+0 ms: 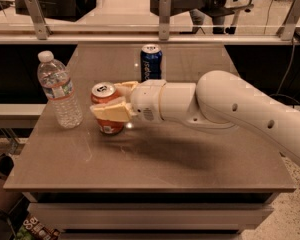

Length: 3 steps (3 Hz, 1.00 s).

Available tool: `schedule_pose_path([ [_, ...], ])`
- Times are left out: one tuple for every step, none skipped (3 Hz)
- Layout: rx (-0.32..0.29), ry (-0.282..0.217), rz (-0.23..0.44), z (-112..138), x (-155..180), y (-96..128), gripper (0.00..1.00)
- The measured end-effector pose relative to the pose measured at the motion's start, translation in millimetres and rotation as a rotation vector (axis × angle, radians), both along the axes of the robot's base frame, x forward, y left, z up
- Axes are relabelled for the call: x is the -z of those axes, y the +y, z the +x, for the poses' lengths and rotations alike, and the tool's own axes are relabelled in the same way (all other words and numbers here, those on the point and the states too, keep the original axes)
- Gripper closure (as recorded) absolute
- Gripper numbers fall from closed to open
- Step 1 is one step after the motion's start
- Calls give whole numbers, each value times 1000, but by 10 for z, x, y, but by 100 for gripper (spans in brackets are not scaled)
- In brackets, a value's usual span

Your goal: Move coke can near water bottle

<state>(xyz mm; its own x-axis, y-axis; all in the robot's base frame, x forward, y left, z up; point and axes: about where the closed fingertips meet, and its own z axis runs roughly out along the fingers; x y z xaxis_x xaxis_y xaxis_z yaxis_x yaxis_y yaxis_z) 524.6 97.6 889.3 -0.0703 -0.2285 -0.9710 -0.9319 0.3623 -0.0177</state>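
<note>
Coke can (104, 91) sits loosely in opening tool (113, 100) near water bottle (60, 91).

On the brown table (140, 159), the gripper (115, 100) sits left of centre, its tan fingers (111, 112) opening around the coke can (104, 92) on its near and far sides. The water bottle (60, 91) stands upright just left of the can, not touching it. A blue Pepsi can (151, 62) stands farther back. The white arm (230, 104) reaches in from the right.

End effector (106, 99) around coke can (109, 127), right of water bottle (60, 95), on table (150, 164).
</note>
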Motion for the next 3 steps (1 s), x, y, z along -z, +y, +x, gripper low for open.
schedule_pose_path([
  [-3,-1,-1,-9,-6,19,37],
  [-7,-3,-2,-20,-13,39,13],
  [-10,-4,-3,-29,-19,56,0],
])
